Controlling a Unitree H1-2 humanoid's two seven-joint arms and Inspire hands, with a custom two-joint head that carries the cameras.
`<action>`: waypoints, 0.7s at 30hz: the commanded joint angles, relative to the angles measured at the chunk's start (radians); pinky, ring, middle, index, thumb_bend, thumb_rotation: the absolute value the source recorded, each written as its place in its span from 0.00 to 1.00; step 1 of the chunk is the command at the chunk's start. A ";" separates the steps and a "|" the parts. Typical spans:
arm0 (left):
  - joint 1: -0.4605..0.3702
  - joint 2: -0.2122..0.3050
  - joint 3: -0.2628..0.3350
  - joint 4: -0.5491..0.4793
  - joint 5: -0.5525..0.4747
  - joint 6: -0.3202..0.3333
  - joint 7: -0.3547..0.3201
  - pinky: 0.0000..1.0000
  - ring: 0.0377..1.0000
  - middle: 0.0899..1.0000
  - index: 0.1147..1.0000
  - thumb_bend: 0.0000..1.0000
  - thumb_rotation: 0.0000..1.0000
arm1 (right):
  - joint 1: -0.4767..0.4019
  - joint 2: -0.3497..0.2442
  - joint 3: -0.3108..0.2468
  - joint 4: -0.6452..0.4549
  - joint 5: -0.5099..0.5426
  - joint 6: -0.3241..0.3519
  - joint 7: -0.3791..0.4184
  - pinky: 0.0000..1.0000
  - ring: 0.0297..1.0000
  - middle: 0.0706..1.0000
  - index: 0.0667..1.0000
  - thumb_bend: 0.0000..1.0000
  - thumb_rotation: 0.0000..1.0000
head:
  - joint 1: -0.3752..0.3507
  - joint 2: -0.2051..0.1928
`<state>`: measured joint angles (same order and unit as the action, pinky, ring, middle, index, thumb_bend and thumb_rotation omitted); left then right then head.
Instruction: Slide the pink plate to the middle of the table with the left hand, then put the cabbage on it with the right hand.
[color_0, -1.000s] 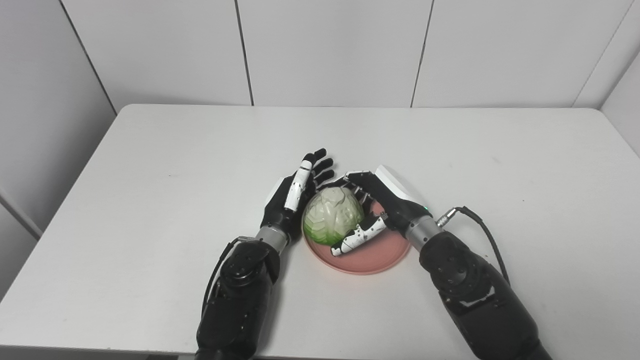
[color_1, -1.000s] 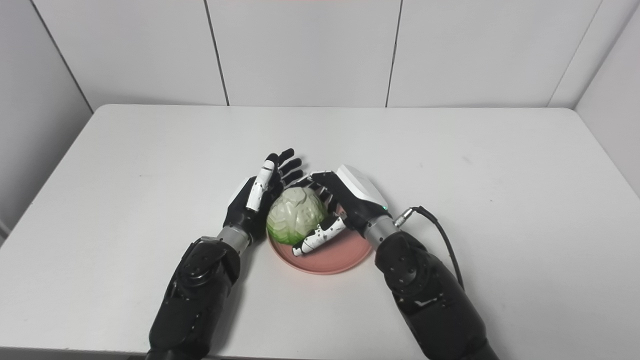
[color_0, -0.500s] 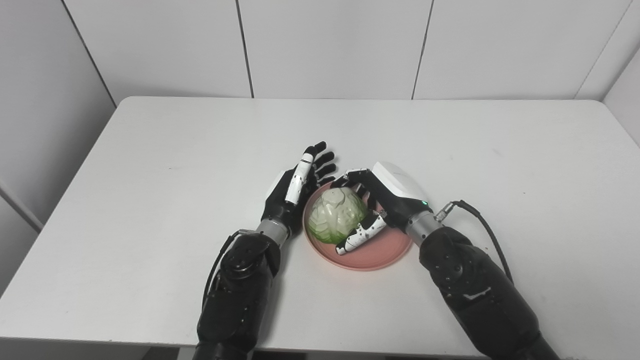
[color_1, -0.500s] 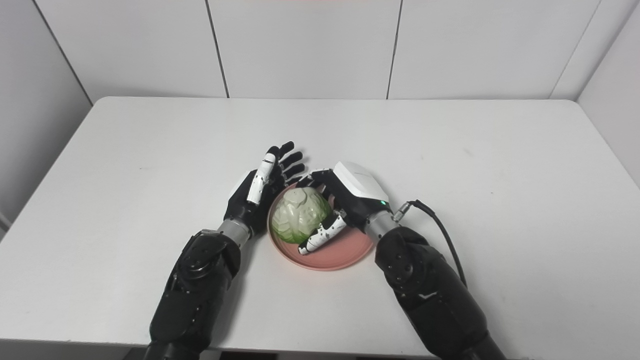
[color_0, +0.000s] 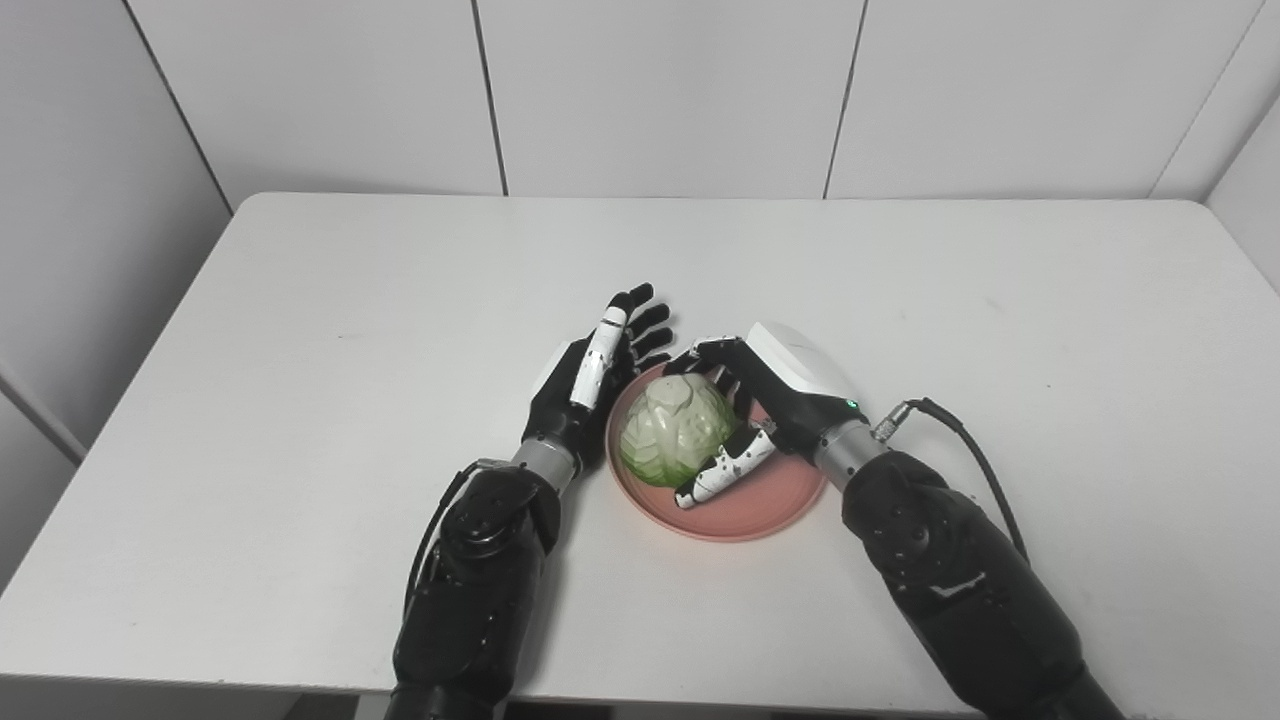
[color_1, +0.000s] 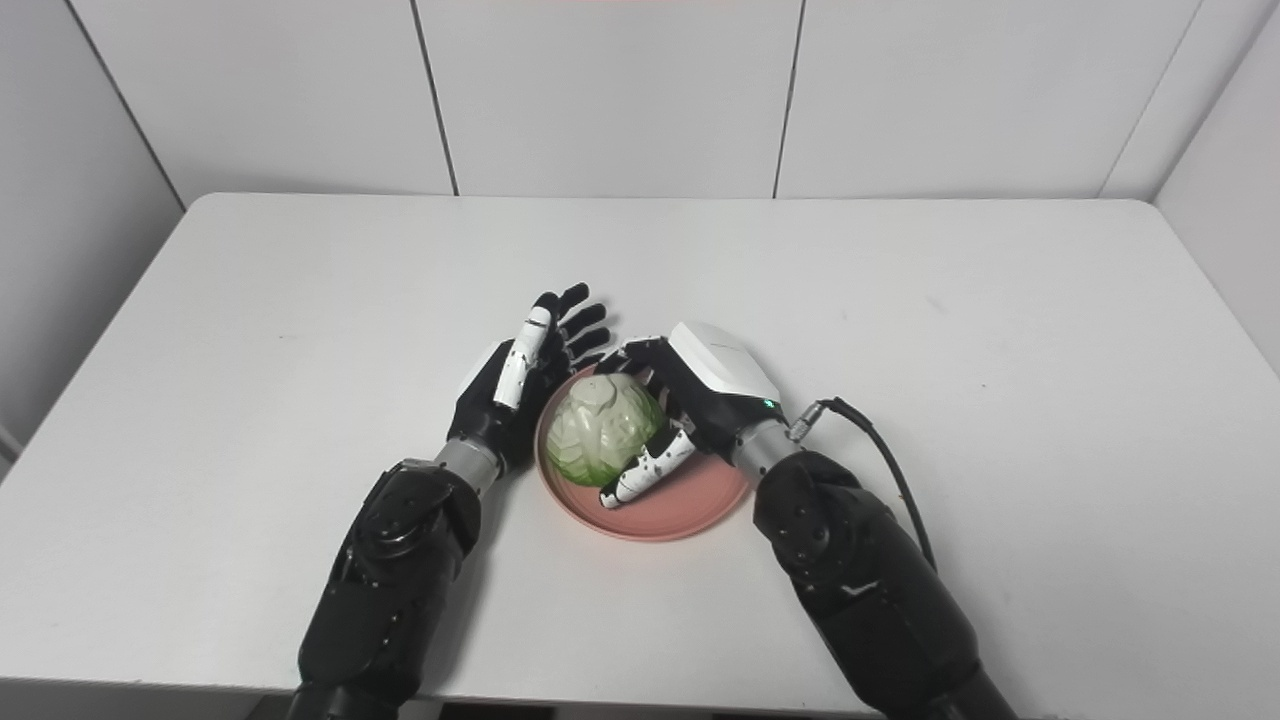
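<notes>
Resting now on the left half of the pink plate (color_0: 740, 505), the cabbage (color_0: 676, 432) sits lower than it did a second ago, when it covered the plate's left rim; that rim now shows clear beside it, so the head seems to have come down onto the dish. Over the last half second almost nothing shifts. The right hand (color_0: 765, 405) stays wrapped around the cabbage, fingers (color_0: 708, 360) curled over its far side and the thumb pressed low against its near side. The left hand (color_0: 590, 385) holds nothing, fingers spread and stretched up, standing just beside the plate's left edge. The plate lies near the middle of the table (color_0: 300, 350). To my eye only the letting go remains: the right hand has yet to loosen and lift away.
</notes>
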<state>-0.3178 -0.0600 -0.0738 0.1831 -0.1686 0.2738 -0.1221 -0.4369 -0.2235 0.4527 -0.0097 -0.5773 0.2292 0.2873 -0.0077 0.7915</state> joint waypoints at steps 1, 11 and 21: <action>0.018 0.002 -0.006 0.017 0.014 0.055 0.002 0.88 0.89 0.91 0.91 0.45 1.00 | -0.044 -0.018 0.008 -0.036 -0.021 0.021 0.051 0.54 0.64 0.67 0.70 0.94 0.28 | 0.001 0.001; 0.017 0.004 -0.002 0.024 0.008 0.048 -0.002 0.87 0.89 0.91 0.92 0.45 1.00 | -0.073 -0.058 0.034 -0.131 -0.071 0.111 0.249 0.66 0.83 0.88 0.91 1.00 0.42 | -0.006 -0.001; 0.019 0.008 0.003 0.021 0.000 0.049 -0.011 0.88 0.90 0.92 0.92 0.45 1.00 | -0.080 -0.070 0.006 -0.211 -0.062 0.146 0.327 0.71 0.86 0.92 0.97 1.00 0.42 | -0.021 -0.003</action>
<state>-0.3180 -0.0553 -0.0712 0.1841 -0.1717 0.2738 -0.1316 -0.4747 -0.2877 0.4794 -0.1745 -0.6441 0.3652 0.6145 -0.0261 0.7885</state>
